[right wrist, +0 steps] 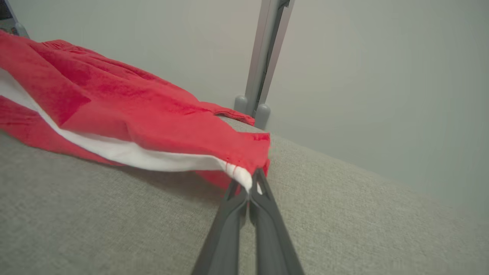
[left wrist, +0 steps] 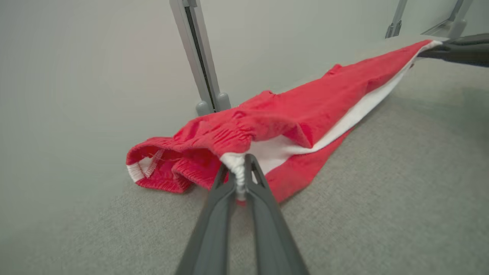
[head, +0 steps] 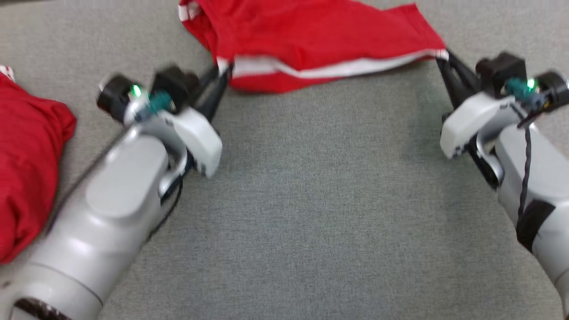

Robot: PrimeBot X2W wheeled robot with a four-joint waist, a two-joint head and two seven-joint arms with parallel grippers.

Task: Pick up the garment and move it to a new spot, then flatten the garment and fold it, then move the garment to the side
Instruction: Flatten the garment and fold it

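A red garment (head: 311,40) with a white side stripe is stretched across the far part of the grey surface. My left gripper (head: 222,71) is shut on its waistband corner, where white elastic bunches between the fingers (left wrist: 223,179). The right gripper (head: 444,58) is shut on the garment's opposite hem corner. In the left wrist view the garment (left wrist: 305,110) runs away to the right gripper (left wrist: 424,53). The right wrist view has the garment (right wrist: 126,110) held at my right gripper (right wrist: 250,187), its near edge lifted slightly off the surface.
A second red cloth (head: 26,164) lies bunched at the left edge. The grey fabric surface (head: 320,200) stretches between both arms. A pale wall with a grey metal post (left wrist: 198,57) stands just behind the garment.
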